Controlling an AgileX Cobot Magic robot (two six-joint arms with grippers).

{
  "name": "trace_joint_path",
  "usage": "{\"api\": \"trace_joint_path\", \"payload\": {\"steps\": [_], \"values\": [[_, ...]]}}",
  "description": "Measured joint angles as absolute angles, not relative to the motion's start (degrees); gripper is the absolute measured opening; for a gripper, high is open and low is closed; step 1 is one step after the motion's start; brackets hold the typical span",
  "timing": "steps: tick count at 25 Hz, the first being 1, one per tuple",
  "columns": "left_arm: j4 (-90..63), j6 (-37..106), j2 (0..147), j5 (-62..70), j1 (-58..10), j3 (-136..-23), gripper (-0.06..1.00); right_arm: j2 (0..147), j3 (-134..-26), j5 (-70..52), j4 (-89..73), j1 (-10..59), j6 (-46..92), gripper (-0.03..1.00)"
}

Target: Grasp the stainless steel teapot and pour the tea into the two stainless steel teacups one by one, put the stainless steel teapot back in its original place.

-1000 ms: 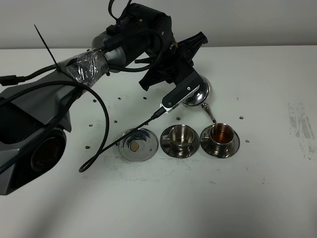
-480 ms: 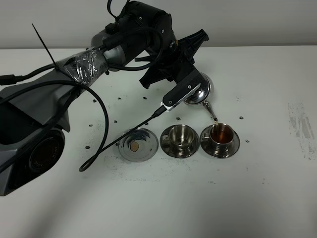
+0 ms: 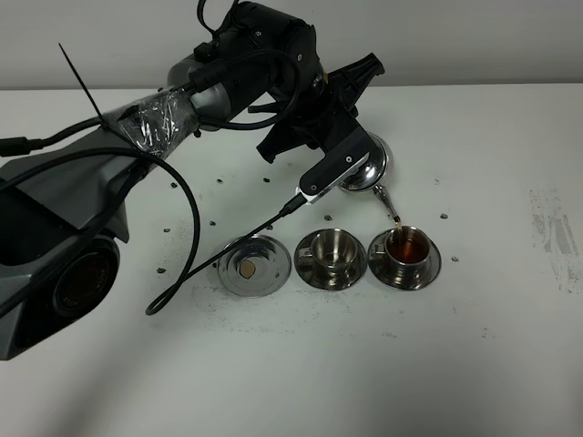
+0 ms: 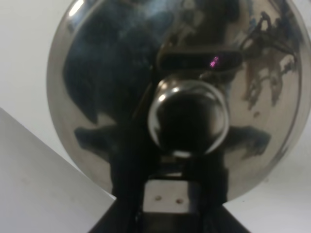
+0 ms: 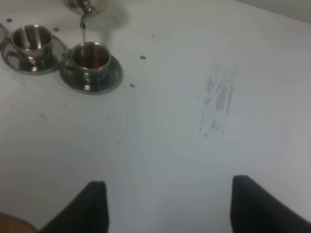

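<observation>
The left hand [image 4: 167, 194] is clenched on the handle of the teapot [image 3: 368, 169] (the handle itself is mostly hidden by the arm in the high view). It holds the pot in the air behind the cups, tipped forward so the thin spout [image 3: 389, 205] points down over the cup on the right [image 3: 406, 260]. That tilt explains the whole pose: tea [image 3: 408, 242] runs from the spout tip into that cup, where the reddish-brown liquid stands well up the wall. The spout hangs just above the rim without touching it, which I judge is close enough to keep the stream off the saucer [image 3: 430, 269]. The wrist view looks straight onto the domed lid [image 4: 102, 87] and its knob [image 4: 187, 119]. The hand is closed at the pot's edge and the lid sits in place despite the lean.

The other cup [image 3: 332, 248] stands just beside the filled one on its own saucer. It is empty and looks to be next. Beyond it, on the side away from the filled cup, lies the flat round dish [image 3: 266, 276] with a tan spot at its centre. Nothing sits on it, since this is where the teapot goes back. The right hand [image 5: 170, 208] is released and spread wide over bare table [image 3: 383, 364], holding nothing and well clear of the pouring.
</observation>
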State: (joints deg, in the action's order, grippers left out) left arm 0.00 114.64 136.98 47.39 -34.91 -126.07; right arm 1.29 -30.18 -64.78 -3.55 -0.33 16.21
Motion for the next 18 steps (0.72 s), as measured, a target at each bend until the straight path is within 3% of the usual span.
{"api": "trace_joint_path", "payload": {"steps": [18], "values": [[0.30, 114.64, 136.98, 47.28, -35.18, -126.07, 0.21, 1.29, -30.18, -64.78, -3.52, -0.33, 16.49, 0.55]]}}
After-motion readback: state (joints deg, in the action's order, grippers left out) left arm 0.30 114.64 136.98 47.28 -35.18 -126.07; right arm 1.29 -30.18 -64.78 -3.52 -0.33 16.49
